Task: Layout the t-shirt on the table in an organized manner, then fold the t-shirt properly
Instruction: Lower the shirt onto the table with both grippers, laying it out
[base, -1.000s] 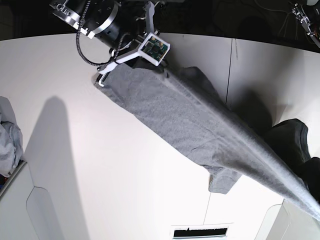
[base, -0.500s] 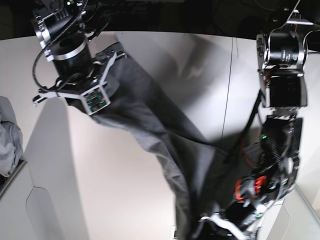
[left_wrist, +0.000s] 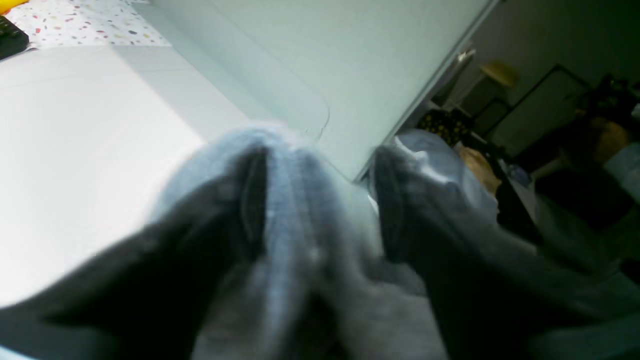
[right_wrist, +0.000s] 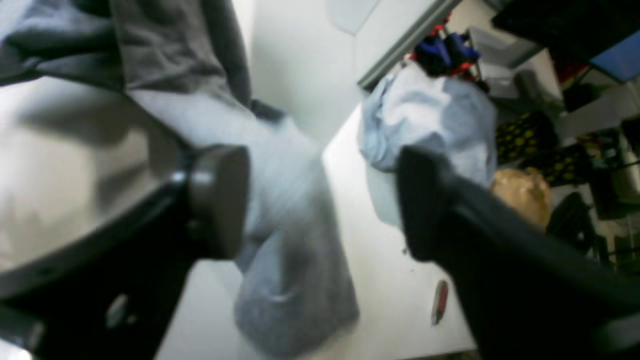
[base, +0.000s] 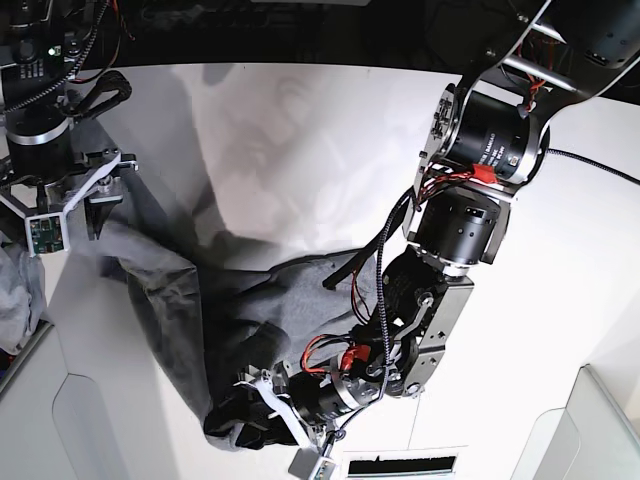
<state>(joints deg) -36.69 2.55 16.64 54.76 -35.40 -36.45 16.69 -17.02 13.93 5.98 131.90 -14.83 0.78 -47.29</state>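
Releasing the t-shirt onto the table.
Both grippers, clenched on cloth half a second ago, now gape: right gripper at 9 o'clock, left gripper at 6 o'clock, with the shirt slumped between them.

A plain heather-grey t-shirt, with no print or pattern, lies against a smooth white tabletop. In the shaded folds the grey cloth reads as charcoal. The robot arms are black and silver, with red wiring showing on one of them. The right gripper has dark grey-black fingers. A paler bluish-grey bundle of cloth sits near a small red item. A speckled white surface with red and dark flecks shows in the left wrist view.
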